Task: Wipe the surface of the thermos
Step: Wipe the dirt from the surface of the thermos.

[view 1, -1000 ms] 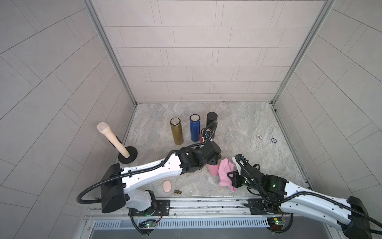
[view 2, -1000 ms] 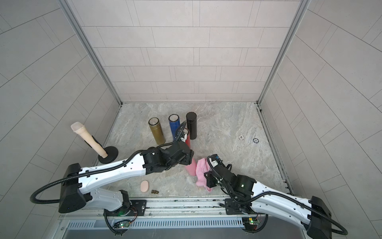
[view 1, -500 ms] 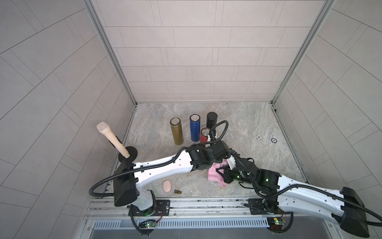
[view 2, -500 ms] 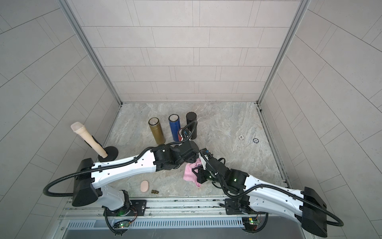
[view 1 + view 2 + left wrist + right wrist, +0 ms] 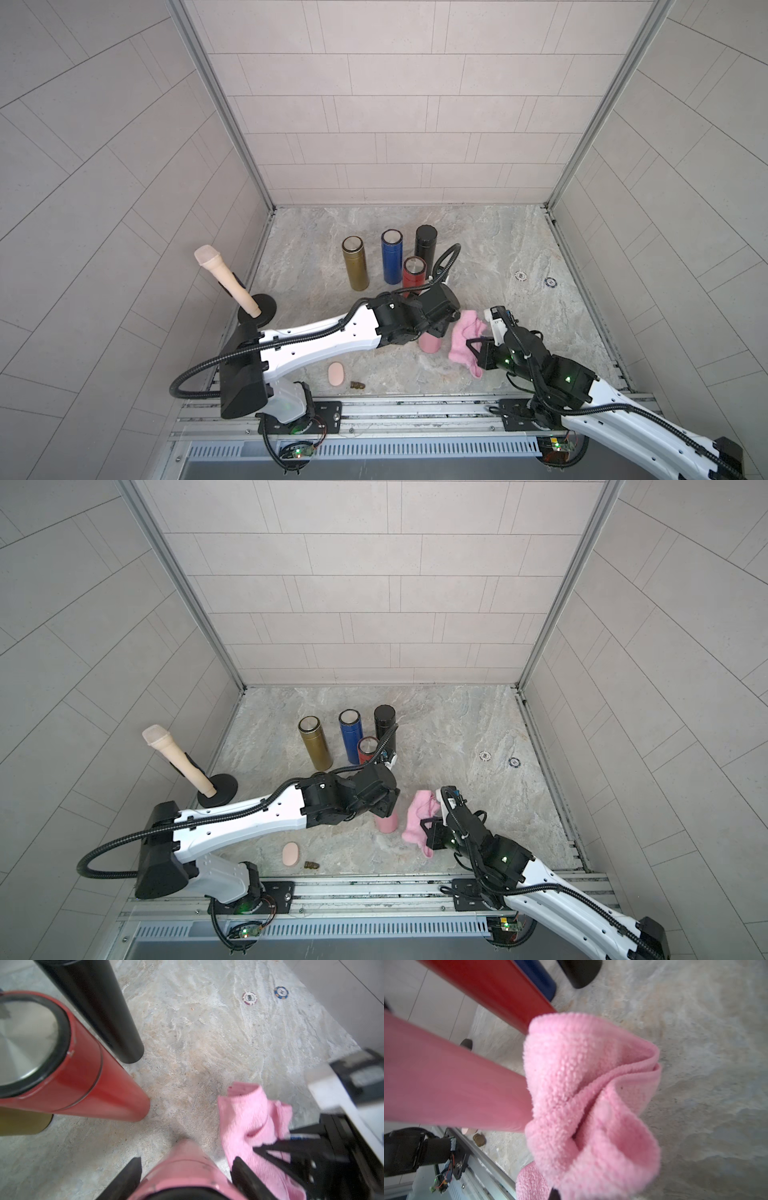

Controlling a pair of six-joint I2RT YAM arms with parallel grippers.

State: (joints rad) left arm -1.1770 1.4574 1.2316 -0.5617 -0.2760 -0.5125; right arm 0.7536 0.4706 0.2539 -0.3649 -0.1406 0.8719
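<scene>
Marble floor (image 5: 498,257); left gripper (image 5: 186,1162), arm outstretched, clamps pink thermos (image 5: 430,344); right gripper (image 5: 478,347) pinches cloth (image 5: 463,332) alongside

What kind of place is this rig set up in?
Probably a purpose-built test cell, dressed like a shower stall: grey tiled walls on three sides, a marble-look floor, and the left arm and right arm bolted to a metal rail along the open front.

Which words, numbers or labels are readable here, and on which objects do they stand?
"500": on the white poker chip, in the left wrist view.
"10": on the blue poker chip beside it, slightly blurred.
In both top views the chips are too small to read. No other text shows.
</scene>
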